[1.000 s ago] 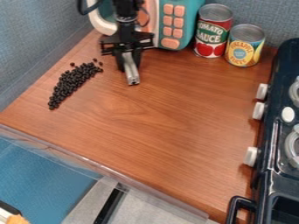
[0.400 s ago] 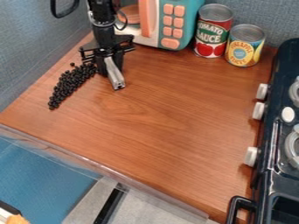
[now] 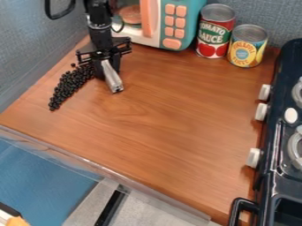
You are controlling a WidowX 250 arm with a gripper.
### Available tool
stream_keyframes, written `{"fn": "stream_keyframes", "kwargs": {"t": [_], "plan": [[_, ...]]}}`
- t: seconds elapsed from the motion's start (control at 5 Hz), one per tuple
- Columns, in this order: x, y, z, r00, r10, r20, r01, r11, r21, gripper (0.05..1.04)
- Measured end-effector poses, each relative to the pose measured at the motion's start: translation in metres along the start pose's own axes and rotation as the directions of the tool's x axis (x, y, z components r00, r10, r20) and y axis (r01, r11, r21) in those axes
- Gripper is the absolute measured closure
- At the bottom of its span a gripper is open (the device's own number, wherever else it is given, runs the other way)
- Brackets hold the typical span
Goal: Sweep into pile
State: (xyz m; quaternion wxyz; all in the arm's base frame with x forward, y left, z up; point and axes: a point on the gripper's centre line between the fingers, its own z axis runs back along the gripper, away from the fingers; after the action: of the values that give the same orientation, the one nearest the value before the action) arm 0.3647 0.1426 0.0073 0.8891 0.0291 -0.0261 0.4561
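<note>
Small black beans [image 3: 69, 84] lie in a slanting elongated heap at the left of the wooden counter, its upper end close to the gripper. Just right of that end hangs my gripper [image 3: 106, 66], low over the counter and shut on a grey metallic bar [image 3: 112, 77]. The bar slants down and to the right, its end at or near the wood. Part of the heap's upper end is hidden behind the gripper.
A toy microwave [image 3: 171, 26] stands behind the gripper to the right, followed by a red tomato can [image 3: 214, 33] and a yellow pineapple can [image 3: 247, 46]. The dark toy stove [image 3: 277, 132] lines the right side. A clear raised edge [image 3: 106, 170] borders the counter's front.
The gripper, with the grey bar, has moved left and slightly down the view, up to the heap's upper end. The main part of the heap looks the same.
</note>
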Motion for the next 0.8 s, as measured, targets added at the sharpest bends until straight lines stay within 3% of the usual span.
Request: {"fn": "stream_keyframes", "kwargs": {"t": [0.6,0.8], "plan": [[-0.004,0.027,0.000,0.998,0.069,0.004,-0.069,0.998,0.012,0.689],[0.000,0.027,0.002,0.999,0.033,0.020,-0.033,0.999,0.014,0.689]]}}
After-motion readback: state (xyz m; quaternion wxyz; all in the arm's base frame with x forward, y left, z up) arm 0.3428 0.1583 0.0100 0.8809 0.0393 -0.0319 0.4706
